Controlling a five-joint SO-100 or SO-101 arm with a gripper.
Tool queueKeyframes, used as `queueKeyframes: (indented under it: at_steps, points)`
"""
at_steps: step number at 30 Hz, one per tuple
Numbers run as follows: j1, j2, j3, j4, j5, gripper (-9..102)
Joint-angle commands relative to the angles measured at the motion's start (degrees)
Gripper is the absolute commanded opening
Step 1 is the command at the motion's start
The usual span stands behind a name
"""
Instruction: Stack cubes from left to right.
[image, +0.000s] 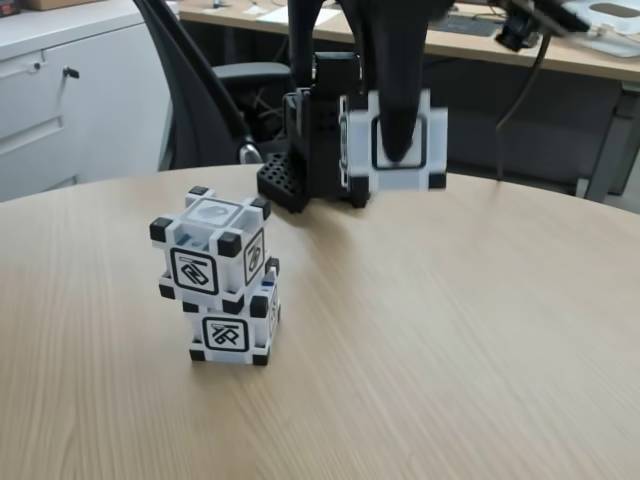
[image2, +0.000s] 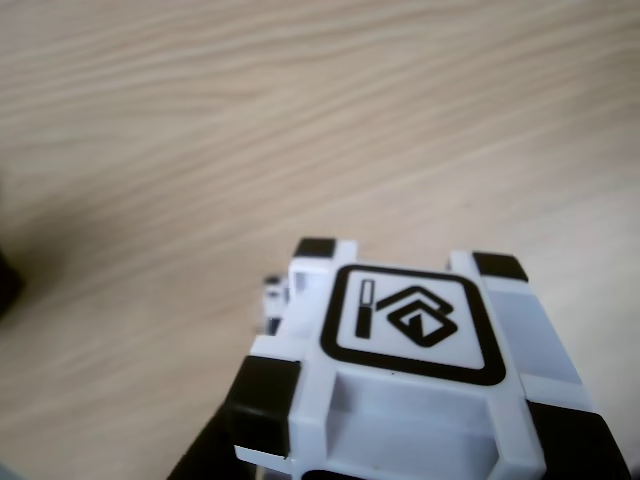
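While 2 cubes (image: 222, 280) stand stacked, gripper (image: 398, 150) aloft over the table (image: 450, 330), pinching the third cube (image: 395, 140).

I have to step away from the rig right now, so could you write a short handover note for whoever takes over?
Gripper: shut on the third white-grey plastic cube with black corners, held in the air above the round wooden table, to the right of the stack in the fixed view.
Stack: one matching cube sits on another, the upper one slightly offset and turned.
Done: two cubes stacked, third picked up.
Left: carry the held cube over the stack, set it on top, release.
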Motion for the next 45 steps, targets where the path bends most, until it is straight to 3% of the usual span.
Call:
queueKeyframes:
  at_steps: [1, 21, 45]
  points:
    - [0.7, 2.1, -3.9, 0.8, -1.6, 0]
    - [17.6, 1.1, -3.9, 0.8, -7.7, 0]
    - [30.9, -2.1, -3.3, 0.2, -14.4, 0]
